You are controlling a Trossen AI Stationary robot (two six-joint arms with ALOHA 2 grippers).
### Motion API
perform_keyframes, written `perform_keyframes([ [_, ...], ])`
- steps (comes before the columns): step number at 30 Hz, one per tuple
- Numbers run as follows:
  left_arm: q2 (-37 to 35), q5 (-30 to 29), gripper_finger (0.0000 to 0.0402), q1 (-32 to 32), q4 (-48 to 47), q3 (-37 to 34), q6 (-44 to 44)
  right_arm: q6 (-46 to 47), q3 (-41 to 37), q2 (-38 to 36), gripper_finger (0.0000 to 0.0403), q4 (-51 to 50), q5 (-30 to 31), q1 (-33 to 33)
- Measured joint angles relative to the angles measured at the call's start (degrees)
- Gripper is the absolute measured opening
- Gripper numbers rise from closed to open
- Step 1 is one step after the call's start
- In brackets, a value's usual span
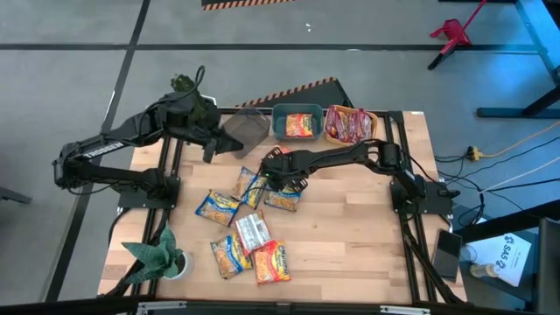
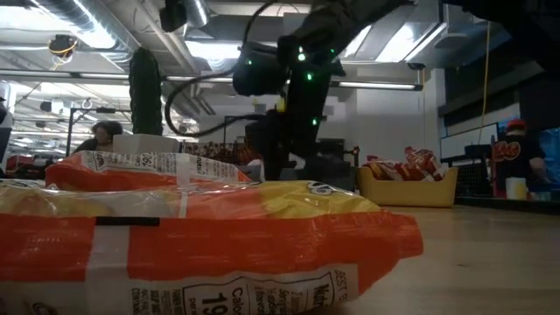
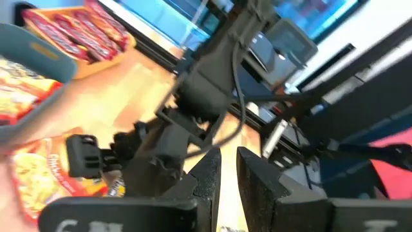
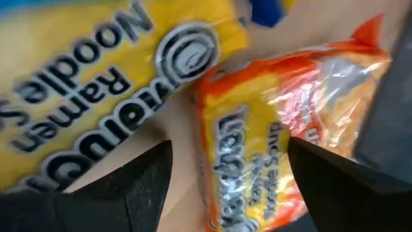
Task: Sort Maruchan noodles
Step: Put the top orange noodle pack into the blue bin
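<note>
Nearest the lower edge of the high view, an orange packet [image 1: 272, 262] lies beside a silver-white packet [image 1: 252, 232] and a yellow-and-blue packet [image 1: 228, 255], all loose on the wooden table [image 1: 350, 236]. This orange packet fills the foreground of the low view, where only scraps of a nutrition panel read — "Calo" and "19". A small potted plant [image 1: 160, 256] stands at the lower left corner.

Toward the middle of the frame four more Maruchan noodles wait: three blue-and-yellow packets [image 1: 248, 185] and an orange-yellow packet [image 1: 283, 199]. The right gripper [image 1: 282, 178] hangs low over this last one with its fingers spread wide and nothing between them. Its wrist view shows the orange-yellow packet [image 4: 283, 122] between the open fingers, with "Maruchan" readable on it and "Ramen Noodle" on a blue-and-yellow one alongside.

Farther up, at the upper middle, a teal bin [image 1: 297, 122] already holds an orange-yellow packet and a yellow bin [image 1: 349, 124] holds red-maroon packets [image 1: 347, 122], while a grey bin [image 1: 248, 129] looks empty. The left gripper [image 1: 211, 149] waits near that grey bin, fingers close together with only a slim gap, gripping nothing that shows.

Judging from this, the sorting is partly done — two kinds have a bin started, seven packets remain loose.
</note>
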Motion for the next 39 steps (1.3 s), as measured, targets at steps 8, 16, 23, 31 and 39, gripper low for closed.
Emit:
perform_keyframes([
  [8, 0.00, -6.06, 0.0043, -0.02, 0.04, -0.02, -1.89, -1.83, -5.86, -0.55, 0.0264, 11.59, 3.88, -0.71],
  [16, 0.00, -7.97, 0.0043, 0.00, 0.31, -0.02, -3.79, -0.14, -5.13, -0.10, 0.0082, 12.06, 6.00, 0.40],
  [23, 0.00, -7.33, 0.0043, -0.02, 0.33, -0.02, -3.90, 2.21, 1.17, -0.38, 0.0009, 2.31, 3.87, 2.43],
  [31, -0.13, -6.95, 0.0043, -0.01, 0.33, -0.02, -3.31, 7.70, 18.55, -0.50, 0.0001, -16.02, -5.12, 1.33],
  [39, -0.14, -5.87, 0.0043, 0.00, 0.42, -0.01, -2.24, 17.14, 32.22, -0.63, 0.0000, -25.27, -20.38, -7.77],
])
